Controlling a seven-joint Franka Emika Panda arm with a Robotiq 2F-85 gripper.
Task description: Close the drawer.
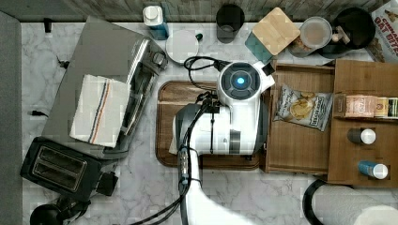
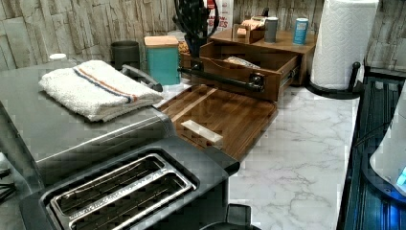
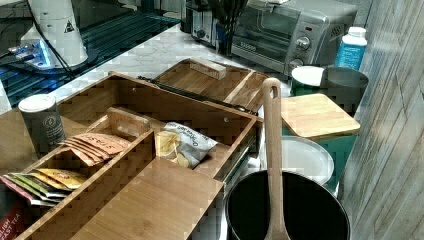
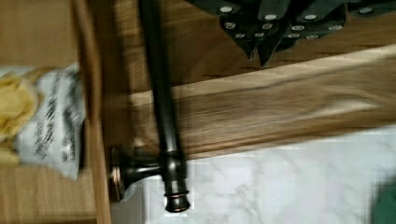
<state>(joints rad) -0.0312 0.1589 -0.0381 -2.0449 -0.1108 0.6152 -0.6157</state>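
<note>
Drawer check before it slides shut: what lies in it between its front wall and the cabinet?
In the top view, a chip bag lies in the drawer.

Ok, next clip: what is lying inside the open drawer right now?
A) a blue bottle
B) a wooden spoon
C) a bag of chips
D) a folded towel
C: the drawer stands pulled out from the cabinet, and a bag of chips lies flat on its bottom, seen in the top view and the right view.
</note>
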